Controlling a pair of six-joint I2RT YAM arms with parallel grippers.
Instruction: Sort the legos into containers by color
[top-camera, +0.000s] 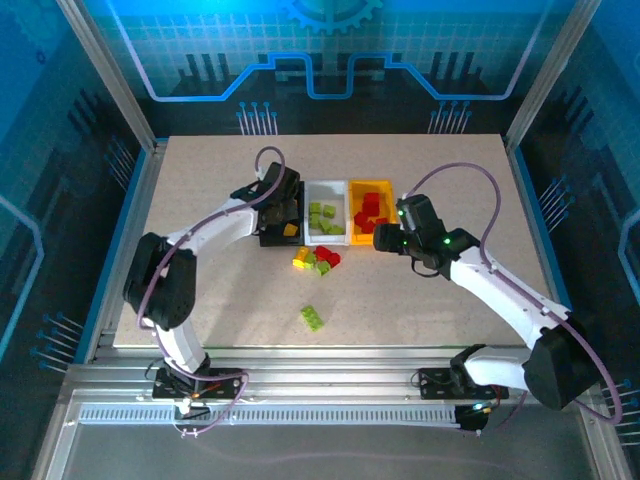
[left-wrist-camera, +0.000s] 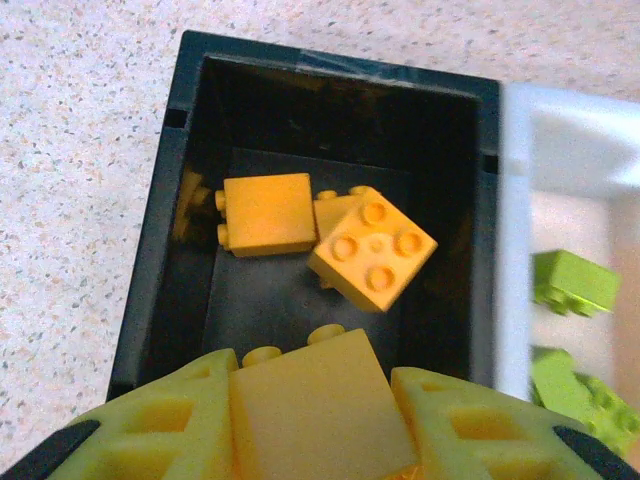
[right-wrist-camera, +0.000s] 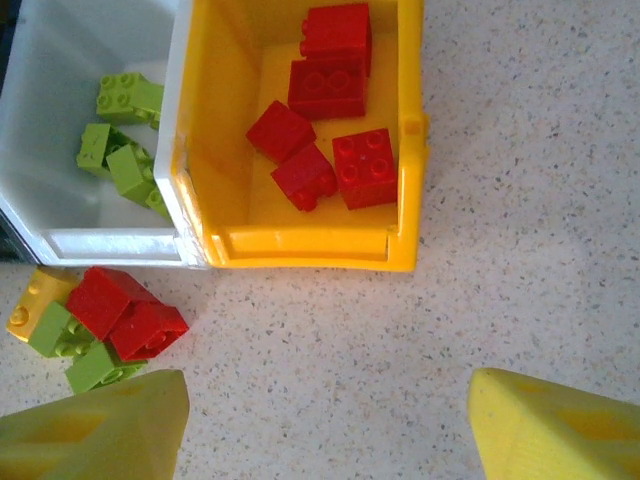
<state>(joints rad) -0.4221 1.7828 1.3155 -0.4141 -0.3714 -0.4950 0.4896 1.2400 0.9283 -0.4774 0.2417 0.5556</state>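
In the left wrist view my left gripper (left-wrist-camera: 320, 425) is shut on a yellow-orange lego (left-wrist-camera: 318, 405), held over the black container (left-wrist-camera: 160, 250), where three yellow-orange legos (left-wrist-camera: 372, 248) lie. From above, that gripper (top-camera: 285, 208) hangs over the black container (top-camera: 270, 238). The white container (top-camera: 341, 190) holds lime green legos (top-camera: 322, 217), and the yellow-orange container (right-wrist-camera: 300, 245) holds several red legos (right-wrist-camera: 325, 90). My right gripper (right-wrist-camera: 330, 430) stands open over bare table in front of the yellow-orange container. A small pile of red, green and yellow legos (top-camera: 316, 260) lies in front of the containers.
One green lego (top-camera: 312, 318) lies alone nearer the table's front edge. The three containers stand side by side at mid-table. In the right wrist view the loose pile (right-wrist-camera: 120, 315) lies just beyond my left fingertip (right-wrist-camera: 100, 430). Metal frame posts border the table.
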